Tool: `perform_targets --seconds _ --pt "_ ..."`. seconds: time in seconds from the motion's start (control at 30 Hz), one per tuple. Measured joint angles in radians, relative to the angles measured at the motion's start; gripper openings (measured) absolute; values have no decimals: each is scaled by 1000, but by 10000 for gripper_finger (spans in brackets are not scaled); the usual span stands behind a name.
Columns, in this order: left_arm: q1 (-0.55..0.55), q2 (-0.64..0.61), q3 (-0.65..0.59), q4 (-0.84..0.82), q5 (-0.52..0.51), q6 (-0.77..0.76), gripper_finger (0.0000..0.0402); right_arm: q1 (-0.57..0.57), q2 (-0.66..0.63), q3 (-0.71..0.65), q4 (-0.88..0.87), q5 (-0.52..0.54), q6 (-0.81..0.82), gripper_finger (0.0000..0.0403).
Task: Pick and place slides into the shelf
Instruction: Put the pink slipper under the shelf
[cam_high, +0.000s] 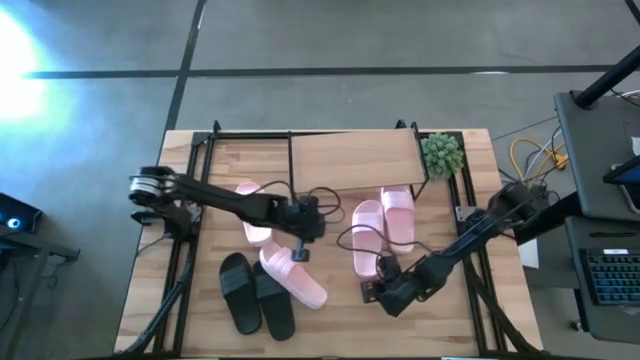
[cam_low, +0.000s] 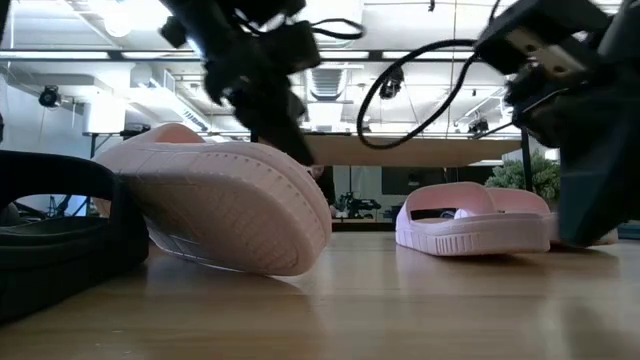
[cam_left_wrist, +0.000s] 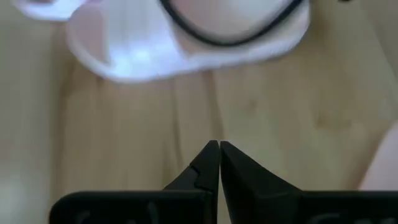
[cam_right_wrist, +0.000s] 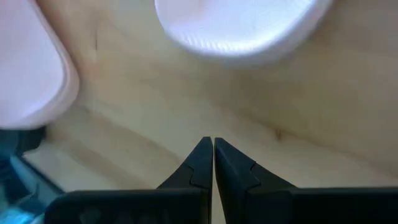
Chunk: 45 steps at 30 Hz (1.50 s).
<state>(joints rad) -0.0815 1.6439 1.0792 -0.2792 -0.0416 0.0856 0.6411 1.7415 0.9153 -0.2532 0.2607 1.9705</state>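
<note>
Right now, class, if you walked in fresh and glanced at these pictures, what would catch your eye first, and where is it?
Probably the scattered slides: a black pair at the table's near left, with pale pink slides spread across the middle. Both dark arms reach in over them, the left gripper and right gripper each shut and empty above bare wood. At the far edge stands the shelf, nothing on its top board, beside a small green plant.

Seen from above, the table (cam_high: 210, 190) carries the shelf (cam_high: 355, 160) at its far edge, with a small green plant (cam_high: 442, 153) just beside it. A pale pink pair (cam_high: 385, 228) lies near the shelf's front. The black pair (cam_high: 255, 293) sits at the near left, touching another pink slide (cam_high: 295, 277). The left claw (cam_high: 302, 252) hovers over that slide; a fourth pink slide (cam_high: 253, 213) lies under its arm. The right claw (cam_high: 372, 292) rests by the near end of the pink pair.
</note>
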Motion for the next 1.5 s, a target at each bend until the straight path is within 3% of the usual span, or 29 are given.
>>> perform_targets --seconds 0.3,0.53,0.87,0.97,1.1,1.17,1.27,1.5 --pt "1 -97 -91 -17 -68 -2 0 -51 33 23 -70 157 44 8" --pt "1 -94 -115 16 -69 -32 0 -153 25 13 -280 170 26 8" --pt "0 -95 -134 36 -65 -118 0 -154 -76 75 -283 166 -165 8" --pt "3 -95 -134 127 -48 -232 0 -105 -116 137 -438 205 -114 8" --pt "20 -65 -132 250 42 -328 0 -23 -138 245 -873 264 196 8" --pt "22 -32 -117 290 48 -342 0 11 -142 285 -1033 244 258 8" --pt "23 15 -100 298 50 -344 0 28 -151 326 -1118 182 262 8" --pt "28 165 -41 348 7 -284 0 38 -149 332 -1154 174 225 8"
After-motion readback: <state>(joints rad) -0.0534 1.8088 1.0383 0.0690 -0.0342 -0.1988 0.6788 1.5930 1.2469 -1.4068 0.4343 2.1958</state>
